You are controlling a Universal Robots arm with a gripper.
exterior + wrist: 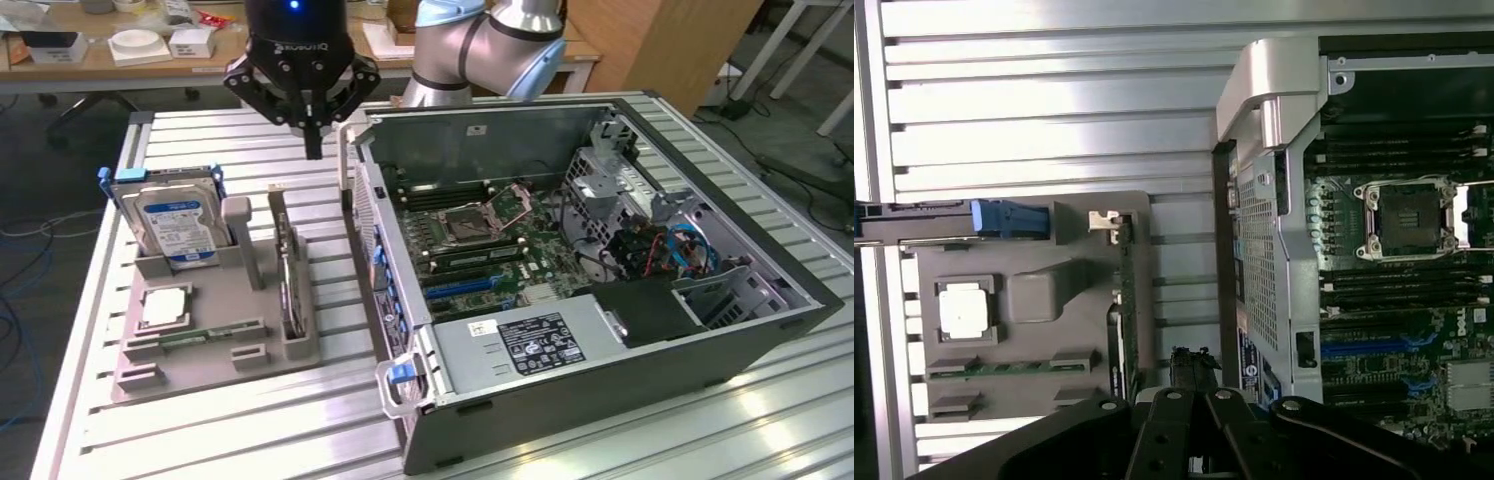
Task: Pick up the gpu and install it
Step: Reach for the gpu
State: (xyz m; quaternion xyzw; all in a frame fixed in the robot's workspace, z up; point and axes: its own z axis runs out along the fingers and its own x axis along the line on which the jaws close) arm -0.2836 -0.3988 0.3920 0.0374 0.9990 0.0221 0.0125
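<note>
One end effector (314, 148), fingers closed on nothing, hangs above the ribbed aluminium worktop (200, 440), near the case corner. One grey moulded tray (214, 350) carries four items:
- one gpu (284, 270), on edge in the slot nearest the case
- one boxy hard drive (167, 215), upright
- one square CPU (163, 305)
- one narrow memory stick (207, 335)

One open black case (747, 335) shows a green motherboard (494, 250).

Black claw (314, 150), silver-grey arm (483, 42)
</note>
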